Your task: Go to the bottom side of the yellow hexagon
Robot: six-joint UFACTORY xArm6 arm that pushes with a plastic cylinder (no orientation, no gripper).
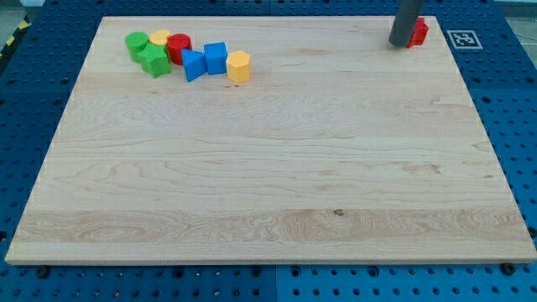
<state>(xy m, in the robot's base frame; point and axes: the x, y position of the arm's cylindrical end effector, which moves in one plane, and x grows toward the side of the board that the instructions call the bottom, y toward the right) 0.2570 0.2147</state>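
Observation:
The yellow hexagon (239, 65) lies near the view's top left, at the right end of a cluster of blocks. My tip (400, 44) is far to the view's right of it, near the top right corner of the board, touching or just left of a red block (419, 32) that the rod partly hides. To the hexagon's left sit a blue cube (216, 58) and a blue triangular block (194, 65).
The cluster also holds a red cylinder (179, 47), a yellow block (159, 39), a green cylinder (136, 44) and a green block (155, 60). The wooden board (277, 184) lies on a blue pegboard. A fiducial marker (463, 38) sits beyond the top right corner.

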